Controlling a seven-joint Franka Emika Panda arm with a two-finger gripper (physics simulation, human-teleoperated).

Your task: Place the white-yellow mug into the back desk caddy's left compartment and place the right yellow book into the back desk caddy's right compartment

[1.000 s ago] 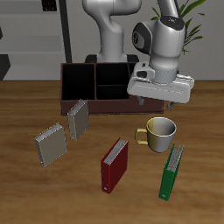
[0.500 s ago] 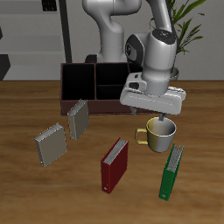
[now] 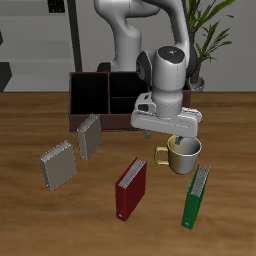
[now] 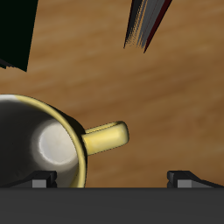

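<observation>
**Arm bent low toward the middle of the table**

The arm reaches forward from the back edge, its wrist pointing straight down. The gripper (image 3: 170,134) hangs low over the tabletop, its two fingertips (image 4: 38,181) spread wide apart with nothing clamped between them.

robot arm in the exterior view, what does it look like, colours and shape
A rendered arm of glossy white-grey rounded links with darker joint bands. It ends in a wide, pale grey boxy gripper; its dark fingers show as small dark tabs in the wrist view. No cables show.
</observation>
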